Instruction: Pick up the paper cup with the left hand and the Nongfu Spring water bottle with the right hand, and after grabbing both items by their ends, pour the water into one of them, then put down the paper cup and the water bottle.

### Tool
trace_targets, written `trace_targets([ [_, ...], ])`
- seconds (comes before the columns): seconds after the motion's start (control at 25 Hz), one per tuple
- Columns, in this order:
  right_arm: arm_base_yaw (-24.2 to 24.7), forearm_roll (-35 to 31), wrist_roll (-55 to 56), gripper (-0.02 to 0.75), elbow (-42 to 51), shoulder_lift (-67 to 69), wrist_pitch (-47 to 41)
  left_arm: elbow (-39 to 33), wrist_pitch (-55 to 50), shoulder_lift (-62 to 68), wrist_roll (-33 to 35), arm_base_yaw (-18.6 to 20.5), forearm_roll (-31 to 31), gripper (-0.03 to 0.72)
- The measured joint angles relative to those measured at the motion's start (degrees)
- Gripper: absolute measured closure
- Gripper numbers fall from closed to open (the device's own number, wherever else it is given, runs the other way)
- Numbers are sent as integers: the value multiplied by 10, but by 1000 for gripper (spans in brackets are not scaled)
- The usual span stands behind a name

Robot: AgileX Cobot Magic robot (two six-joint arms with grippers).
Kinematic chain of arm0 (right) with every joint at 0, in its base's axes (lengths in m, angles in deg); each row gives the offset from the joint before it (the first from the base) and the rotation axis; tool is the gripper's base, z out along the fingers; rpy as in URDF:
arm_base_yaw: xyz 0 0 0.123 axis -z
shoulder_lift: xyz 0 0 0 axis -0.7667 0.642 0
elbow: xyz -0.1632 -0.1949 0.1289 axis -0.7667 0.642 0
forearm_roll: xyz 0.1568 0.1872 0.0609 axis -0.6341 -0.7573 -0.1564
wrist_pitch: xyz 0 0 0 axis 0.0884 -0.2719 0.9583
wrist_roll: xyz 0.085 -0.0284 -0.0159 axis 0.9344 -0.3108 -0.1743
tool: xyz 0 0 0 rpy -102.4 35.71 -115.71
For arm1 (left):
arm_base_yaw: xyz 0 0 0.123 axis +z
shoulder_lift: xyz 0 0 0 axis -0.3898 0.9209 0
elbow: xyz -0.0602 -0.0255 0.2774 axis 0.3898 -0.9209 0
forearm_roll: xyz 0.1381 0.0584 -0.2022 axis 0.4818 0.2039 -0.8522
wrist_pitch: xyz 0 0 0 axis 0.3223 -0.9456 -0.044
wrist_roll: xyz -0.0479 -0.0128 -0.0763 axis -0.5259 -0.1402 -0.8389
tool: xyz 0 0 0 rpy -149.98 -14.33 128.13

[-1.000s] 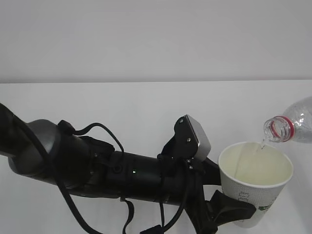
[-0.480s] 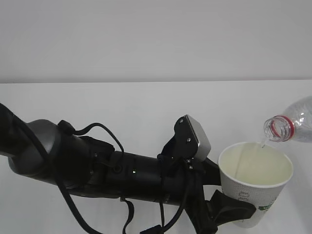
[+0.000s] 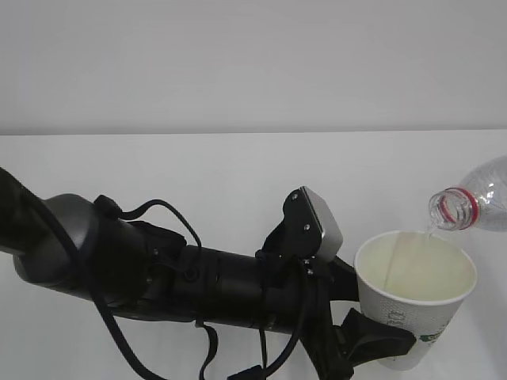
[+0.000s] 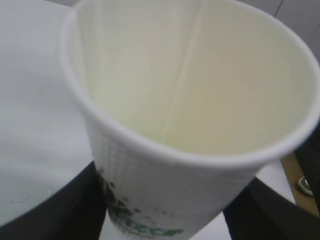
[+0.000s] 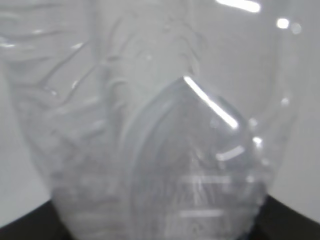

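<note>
My left gripper (image 3: 398,342) is shut on the lower part of the white paper cup (image 3: 413,315), held upright at the lower right. In the left wrist view the cup (image 4: 190,100) fills the frame, with a black finger (image 4: 75,210) on each side of its base. The clear Nongfu Spring water bottle (image 3: 485,192) lies tilted at the right edge, its red-ringed mouth just above the cup's rim. A thin stream of water (image 3: 428,232) runs into the cup, where pale yellowish water (image 3: 420,279) stands. My right gripper (image 5: 160,227) is shut on the bottle's ribbed end (image 5: 160,125); it is outside the exterior view.
The bulky black left arm (image 3: 158,273) with its cables spans the lower left of the exterior view, and a grey box module (image 3: 315,220) sits near the wrist. The white table (image 3: 238,174) runs back to a plain grey wall (image 3: 253,63).
Water keeps running from the bottle, and the level in the cup looks slightly higher. Both arms, the cup and the bottle hold their places.
</note>
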Motion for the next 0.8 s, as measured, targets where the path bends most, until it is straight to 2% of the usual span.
trace_targets([
  [0.8,0,0,-6,307,0,-1,1,0,0,0,0,0,0,199],
])
